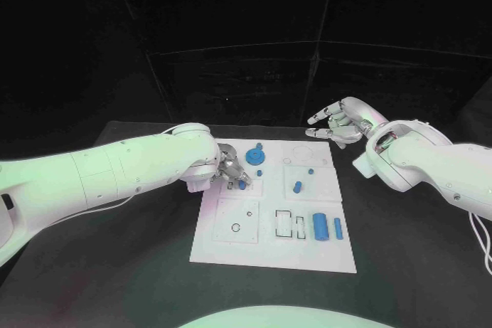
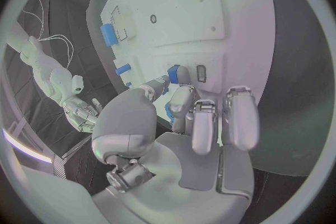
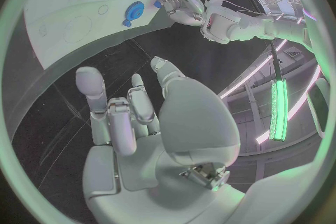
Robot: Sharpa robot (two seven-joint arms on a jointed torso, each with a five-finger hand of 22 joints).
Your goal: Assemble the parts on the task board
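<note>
While your left hand (image 1: 227, 173) works at the left part of the board (image 1: 308, 260), you can judge the job as partly done at best. Its fingers are curled in around a small blue piece (image 2: 173, 73) at their tips, near a little rectangular slot; whether that piece is truly pinched or already resting on the plate you cannot tell for certain, though it reads as held. Your right hand (image 1: 341, 122) hangs above the black surface (image 1: 123, 271) just past the far right corner of the board, fingers spread and holding nothing. As for what sits where: a round blue gear (image 1: 255, 156) lies near the far edge, close beside the left hand; a small blue peg (image 1: 297, 186) stands toward the middle, with a tinier blue bit (image 1: 311, 173) near it. Toward the near edge, a blue cylinder (image 1: 322, 227) and a slim blue bar (image 1: 338, 229) lie side by side, just right of a dark-outlined rectangular recess (image 1: 289, 225) that looks unfilled. A round hole (image 1: 237, 228) in the near left panel also looks open. So you likely have several pieces left to seat, the cylinder and bar among them.
</note>
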